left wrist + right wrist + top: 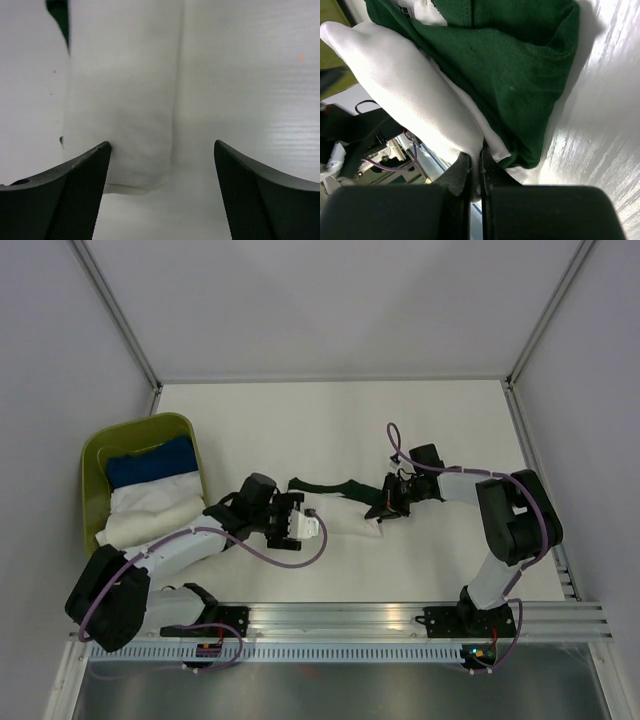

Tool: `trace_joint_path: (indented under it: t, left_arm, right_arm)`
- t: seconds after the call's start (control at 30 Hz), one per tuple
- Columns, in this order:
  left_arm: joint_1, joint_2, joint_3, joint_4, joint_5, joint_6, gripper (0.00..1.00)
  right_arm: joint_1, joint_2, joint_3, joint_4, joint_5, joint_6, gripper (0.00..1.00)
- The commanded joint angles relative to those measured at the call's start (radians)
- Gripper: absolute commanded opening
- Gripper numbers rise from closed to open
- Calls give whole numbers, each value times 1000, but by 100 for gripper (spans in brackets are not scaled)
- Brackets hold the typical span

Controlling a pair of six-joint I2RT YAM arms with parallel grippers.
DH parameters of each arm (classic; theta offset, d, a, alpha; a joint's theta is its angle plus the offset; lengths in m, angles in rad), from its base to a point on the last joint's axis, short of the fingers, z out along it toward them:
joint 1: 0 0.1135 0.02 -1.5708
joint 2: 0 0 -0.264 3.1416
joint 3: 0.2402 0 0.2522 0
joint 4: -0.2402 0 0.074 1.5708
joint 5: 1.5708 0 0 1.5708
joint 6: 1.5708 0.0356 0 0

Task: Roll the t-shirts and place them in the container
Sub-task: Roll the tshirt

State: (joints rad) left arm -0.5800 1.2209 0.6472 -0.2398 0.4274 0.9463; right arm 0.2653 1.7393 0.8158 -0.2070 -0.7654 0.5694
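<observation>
A white t-shirt [345, 522] lies flat mid-table with a dark green t-shirt [335, 489] bunched along its far edge. My right gripper [385, 508] is shut on the white shirt's right edge [427, 105], lifting it, with green cloth [515, 65] draped beside it. My left gripper [312, 528] is open and empty at the shirt's left end; the white cloth's edge [127, 125] lies between and just beyond its fingertips [90, 165].
An olive-green basket [100, 455] stands at the left with a blue bundle [150, 462] and two white bundles [150, 508] in it. A metal rail [400, 620] runs along the near table edge.
</observation>
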Motion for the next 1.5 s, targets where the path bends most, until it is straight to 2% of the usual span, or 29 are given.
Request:
trace_joint_path:
  t: [0.0,0.07,0.2,0.43,0.5,0.53,0.6,0.67,0.7,0.73,0.77,0.8,0.9,0.97,1.07,1.13,1.23,1.3,1.47]
  left_arm:
    - [-29,18,-92,212,-76,345,88]
    - [-32,74,-89,235,-120,367,92]
    - [-32,158,-64,234,-159,413,88]
    - [-30,275,-37,231,-191,419,57]
    - [-30,310,-15,229,-199,413,40]
    - [-30,321,-8,224,-193,411,21]
    - [-30,341,40,170,-182,389,3]
    - [-18,348,95,79,-126,337,2]
    - [-11,357,164,-37,-95,310,2]
    - [14,364,202,-90,-25,286,2]
    - [26,373,276,-154,9,248,2]
    - [38,393,310,-250,37,232,2]
    - [81,442,428,-392,150,209,2]
    - [101,466,500,-515,180,216,2]
    - [117,515,575,-644,215,238,2]
    - [120,542,614,-703,221,241,2]
    - [123,563,647,-736,228,236,2]
    - [124,571,657,-745,231,241,2]
    - [131,615,712,-820,251,273,2]
  right_arm:
    - [-6,31,39,-35,68,-68,3]
    - [-6,48,46,-52,57,-97,3]
    - [-8,75,69,-74,29,-146,4]
    - [-11,115,123,-133,-6,-247,10]
    - [-14,118,143,-153,-11,-275,13]
    - [-14,123,149,-173,-12,-299,14]
    - [-18,120,169,-195,-8,-321,17]
    - [-21,83,184,-215,18,-353,21]
    - [-21,30,186,-216,65,-362,24]
    - [-21,-6,190,-209,107,-380,34]
    - [-21,-42,187,-201,148,-397,38]
    - [-21,-126,183,-181,244,-420,46]
    - [-3,-309,128,-105,413,-534,55]
    - [17,-392,50,-46,445,-620,64]
    - [107,-556,-59,49,494,-791,65]
    - [230,-602,-130,66,517,-888,68]
    - [358,-659,-191,101,529,-937,70]
    - [422,-664,-225,139,580,-944,73]
    - [442,-540,-236,198,624,-982,73]
